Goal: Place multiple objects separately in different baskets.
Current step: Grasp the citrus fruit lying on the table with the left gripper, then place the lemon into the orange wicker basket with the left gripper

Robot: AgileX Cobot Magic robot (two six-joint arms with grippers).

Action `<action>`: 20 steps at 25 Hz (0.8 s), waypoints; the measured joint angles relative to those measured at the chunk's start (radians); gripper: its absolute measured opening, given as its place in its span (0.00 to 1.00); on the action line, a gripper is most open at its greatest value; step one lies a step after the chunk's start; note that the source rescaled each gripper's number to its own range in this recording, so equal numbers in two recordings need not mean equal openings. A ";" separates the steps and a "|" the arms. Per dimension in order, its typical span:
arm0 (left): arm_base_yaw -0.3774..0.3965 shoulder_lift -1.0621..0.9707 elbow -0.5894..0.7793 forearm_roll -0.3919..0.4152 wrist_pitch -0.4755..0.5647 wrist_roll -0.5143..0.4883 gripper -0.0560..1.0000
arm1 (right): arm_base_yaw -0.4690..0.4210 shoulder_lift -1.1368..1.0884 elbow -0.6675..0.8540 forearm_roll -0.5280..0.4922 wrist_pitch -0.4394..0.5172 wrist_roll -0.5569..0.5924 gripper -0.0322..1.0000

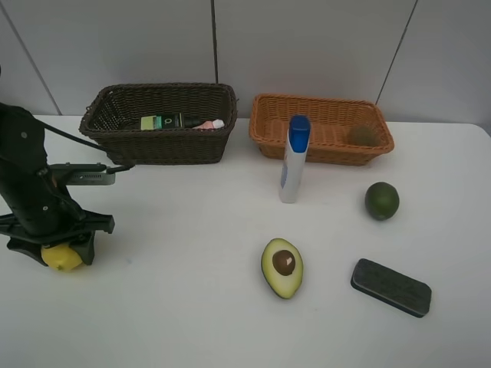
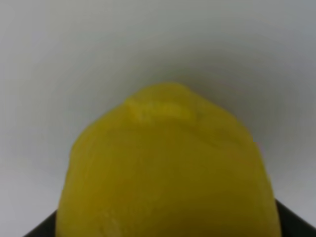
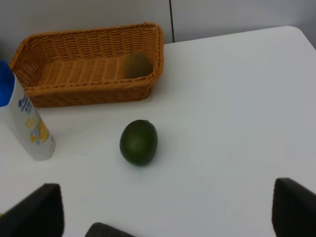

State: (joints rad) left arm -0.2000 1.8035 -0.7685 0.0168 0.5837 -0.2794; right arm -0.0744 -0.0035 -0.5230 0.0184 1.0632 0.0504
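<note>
Exterior high view: left claw [image 1: 55,250] straddles the lemon [image 1: 60,261] on the white bench [image 1: 192,314], forward and left of the dark brown basket [image 1: 161,146]; it grips the lemon. Meanwhile the right claw [image 3: 168,210] stands wide apart, empty.

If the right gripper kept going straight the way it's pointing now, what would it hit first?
Probably the lime, roughly centred ahead of the open right gripper; the orange wicker basket sits beyond it. Depth is unclear, so it might meet the table first.
</note>
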 joint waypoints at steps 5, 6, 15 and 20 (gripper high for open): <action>-0.072 -0.044 -0.271 -0.211 0.087 0.200 0.58 | 0.000 0.000 0.000 0.000 0.000 0.000 1.00; -0.099 -0.038 -0.332 -0.251 0.103 0.235 0.58 | 0.000 0.000 0.000 0.000 0.000 0.000 1.00; -0.318 0.268 -1.094 -0.387 0.165 0.303 0.58 | 0.000 0.000 0.000 0.000 0.000 0.000 1.00; -0.332 0.567 -1.443 -0.395 0.135 0.303 0.58 | 0.000 0.000 0.000 0.000 0.000 0.000 1.00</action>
State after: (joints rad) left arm -0.5320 2.3708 -2.2119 -0.3777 0.7184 0.0240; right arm -0.0744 -0.0035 -0.5230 0.0184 1.0632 0.0504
